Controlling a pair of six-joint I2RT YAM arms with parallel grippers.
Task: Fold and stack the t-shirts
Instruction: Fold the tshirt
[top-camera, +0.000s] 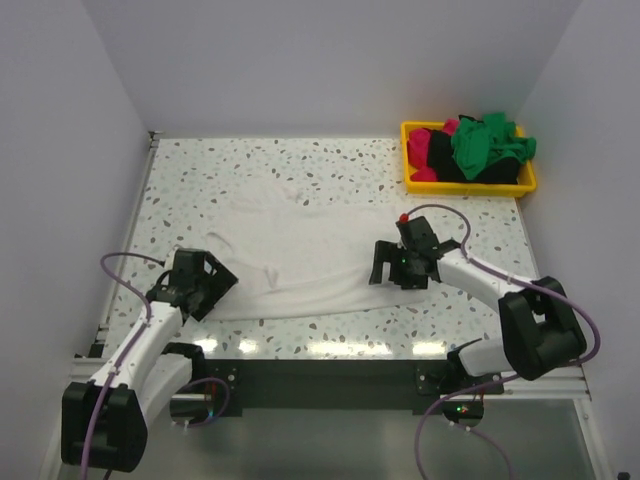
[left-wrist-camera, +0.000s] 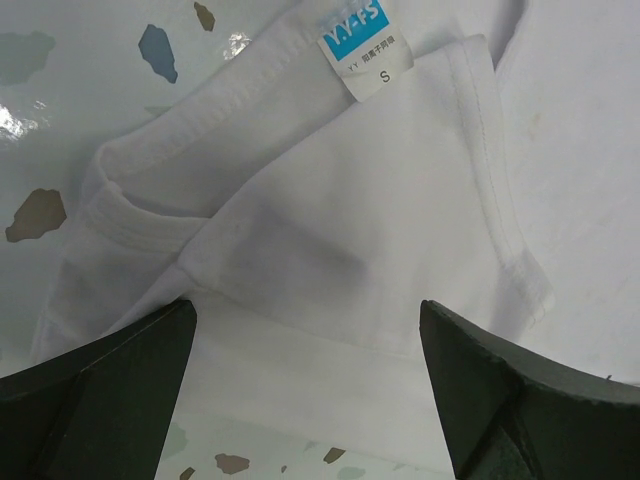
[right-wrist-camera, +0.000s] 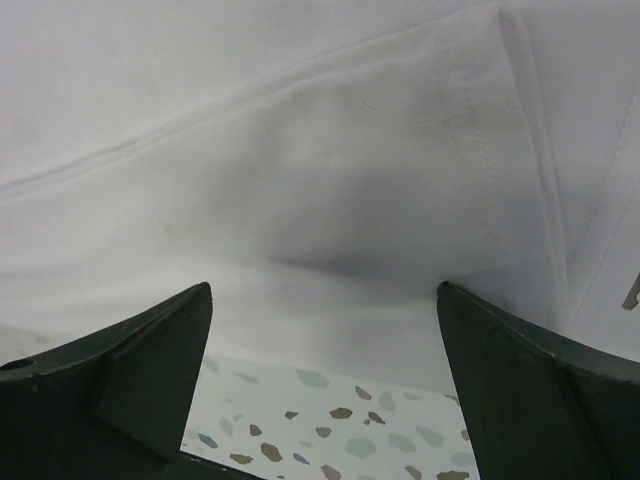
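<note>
A large white t-shirt (top-camera: 300, 250) lies spread on the speckled table, folded over along its near edge. My left gripper (top-camera: 213, 283) hovers open over the shirt's near-left corner; its wrist view shows the collar (left-wrist-camera: 130, 225), the size label (left-wrist-camera: 362, 45) and white cloth (left-wrist-camera: 330, 250) between the wide-apart fingers (left-wrist-camera: 100, 385). Over the shirt's near-right edge my right gripper (top-camera: 388, 267) is open too, white cloth (right-wrist-camera: 320, 200) below its fingers (right-wrist-camera: 130, 375). Green (top-camera: 487, 143), pink (top-camera: 432, 150) and black (top-camera: 475, 176) t-shirts lie heaped in the yellow bin.
The yellow bin (top-camera: 410, 155) stands at the table's far right corner. Grey walls close the table on the left, back and right. Bare speckled tabletop (top-camera: 200, 170) surrounds the white shirt.
</note>
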